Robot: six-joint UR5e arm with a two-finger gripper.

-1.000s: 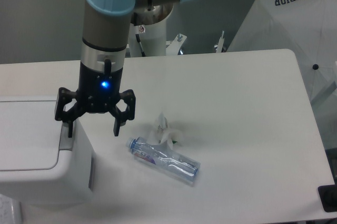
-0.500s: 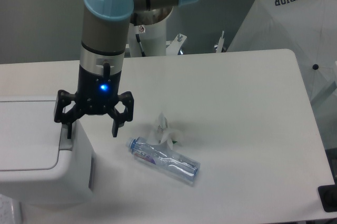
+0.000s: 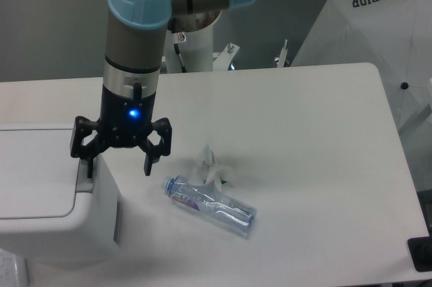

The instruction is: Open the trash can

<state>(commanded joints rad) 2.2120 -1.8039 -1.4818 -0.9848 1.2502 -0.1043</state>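
we see the trash can point(image 3: 47, 199) at the left edge of the worktop point(image 3: 304, 138), near the front. its flat white lid is down, and the grey button strip point(image 3: 85, 180) sits on the rim at the lid's right end.

the gripper point(image 3: 116, 167) hangs pointing downward over the right end of the can, a blue light lit on its body. the jaws stand wide apart and hold nothing. the left finger point(image 3: 86, 159) is over the button strip; we cannot tell whether it touches the strip. the right finger point(image 3: 150, 159) hangs past the can's right wall, above bare worktop.

to the right of the can a clear plastic bottle point(image 3: 209, 204) lies on its side, cap end toward the can, apart from it. a crumpled white scrap point(image 3: 210, 169) lies just behind the bottle. at far right, off the worktop, we note a white umbrella point(image 3: 378, 44) with the word "superior" on it.
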